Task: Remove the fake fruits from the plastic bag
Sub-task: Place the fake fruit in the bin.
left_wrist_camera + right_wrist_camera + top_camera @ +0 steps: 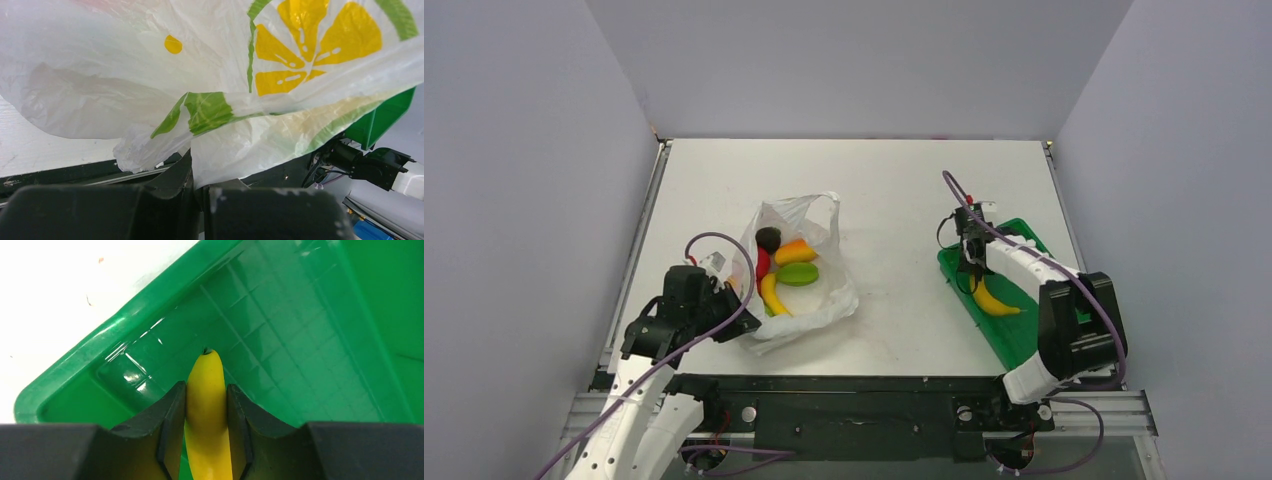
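I'm looking down the right wrist camera: the right gripper (206,390) is clamping a banana (207,405), both black fingers pressing on its yellow sides. The dark stem tip is poking out just past the fingertips. Under it, the ribbed floor of the green tray (300,330) is filling the view. I can't tell whether the banana is resting on that floor or hanging just above it.

From the top camera, the right gripper (969,262) is sitting over the far left corner of the green tray (1024,340). The banana (994,300) is running back from it toward the arm's base.

Over on my left side, the left gripper (195,170) is pinching a fold of the plastic bag (125,75), its fingers closed tight on the film. A yellow citrus print (320,35) with green bands is showing on the bag above them.

From above, the left gripper (739,310) is gripping the plastic bag (824,310) at its near left edge. The bag is lying on the white table (904,190), well apart from the tray, with its mouth gaping open.

Inside it I'm seeing:
- a second banana (773,295) nearest the gripper
- a red apple (762,262) beside it
- a green fruit (797,273)
- an orange-yellow mango (795,251)
- a dark purple piece (768,237) at the far end
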Controlling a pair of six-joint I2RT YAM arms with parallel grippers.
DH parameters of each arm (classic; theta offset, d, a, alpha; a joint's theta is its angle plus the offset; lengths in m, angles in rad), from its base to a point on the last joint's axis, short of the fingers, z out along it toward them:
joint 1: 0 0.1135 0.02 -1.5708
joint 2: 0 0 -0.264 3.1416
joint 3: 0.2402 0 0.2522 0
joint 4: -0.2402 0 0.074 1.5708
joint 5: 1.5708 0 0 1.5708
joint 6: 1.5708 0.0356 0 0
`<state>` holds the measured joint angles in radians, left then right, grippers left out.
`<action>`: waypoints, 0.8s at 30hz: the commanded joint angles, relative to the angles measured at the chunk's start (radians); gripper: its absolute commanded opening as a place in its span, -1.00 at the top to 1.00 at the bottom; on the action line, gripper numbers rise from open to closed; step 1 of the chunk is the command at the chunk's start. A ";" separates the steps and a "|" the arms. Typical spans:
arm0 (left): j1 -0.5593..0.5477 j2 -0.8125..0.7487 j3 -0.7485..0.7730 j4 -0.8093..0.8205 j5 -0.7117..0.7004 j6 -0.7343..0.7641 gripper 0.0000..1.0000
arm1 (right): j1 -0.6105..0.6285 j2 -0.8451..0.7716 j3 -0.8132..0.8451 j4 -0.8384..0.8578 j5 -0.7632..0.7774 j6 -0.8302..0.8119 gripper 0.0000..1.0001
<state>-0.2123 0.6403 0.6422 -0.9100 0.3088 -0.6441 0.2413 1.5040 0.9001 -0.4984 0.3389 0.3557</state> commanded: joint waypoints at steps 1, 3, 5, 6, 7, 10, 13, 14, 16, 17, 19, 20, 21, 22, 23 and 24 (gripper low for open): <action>0.003 0.012 0.041 0.038 0.021 0.018 1.00 | -0.009 0.073 0.057 0.000 -0.104 -0.057 1.00; 0.003 0.017 0.057 0.033 0.010 0.025 1.00 | -0.008 0.105 0.050 0.021 -0.115 -0.059 1.00; 0.002 0.028 0.069 0.026 -0.004 0.036 1.00 | -0.008 0.133 0.047 0.040 -0.122 -0.062 0.99; 0.002 0.033 0.075 0.022 -0.008 0.045 1.00 | -0.008 0.141 0.050 0.042 -0.122 -0.061 0.91; 0.001 0.041 0.075 0.021 -0.010 0.048 1.00 | -0.008 0.150 0.053 0.048 -0.118 -0.061 0.74; 0.002 0.056 0.068 0.020 -0.008 0.058 1.00 | -0.007 0.145 0.057 0.051 -0.112 -0.057 0.41; 0.001 0.057 0.061 0.022 -0.010 0.056 1.00 | 0.006 0.066 0.045 0.045 -0.101 -0.051 0.16; 0.002 0.056 0.061 0.024 -0.011 0.056 1.00 | 0.017 0.043 0.044 0.037 -0.093 -0.051 0.03; 0.002 0.057 0.060 0.022 -0.012 0.054 1.00 | 0.032 -0.023 0.052 0.011 -0.061 -0.051 -0.09; 0.001 0.058 0.063 0.019 -0.009 0.054 1.00 | 0.036 -0.058 0.068 -0.001 -0.051 -0.051 -0.11; 0.000 0.067 0.070 0.004 0.002 0.060 1.00 | 0.053 -0.109 0.094 -0.037 -0.031 -0.039 -0.14; 0.000 0.072 0.072 -0.008 0.005 0.064 1.00 | 0.076 -0.130 0.103 -0.052 -0.015 -0.037 -0.14; -0.002 0.073 0.074 -0.015 0.006 0.071 1.00 | 0.096 -0.173 0.114 -0.054 -0.007 -0.036 -0.14; -0.002 0.078 0.074 -0.027 0.008 0.074 1.00 | 0.145 -0.193 0.121 -0.055 -0.004 -0.034 -0.14; -0.005 0.080 0.072 -0.033 0.008 0.077 1.00 | 0.175 -0.235 0.131 -0.049 -0.010 -0.034 -0.14; -0.008 0.082 0.072 -0.044 0.012 0.077 1.00 | 0.248 -0.281 0.134 -0.022 -0.042 -0.046 -0.14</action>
<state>-0.2134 0.7136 0.6724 -0.9287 0.3111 -0.5957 0.3431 1.3613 0.9714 -0.5377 0.2890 0.3077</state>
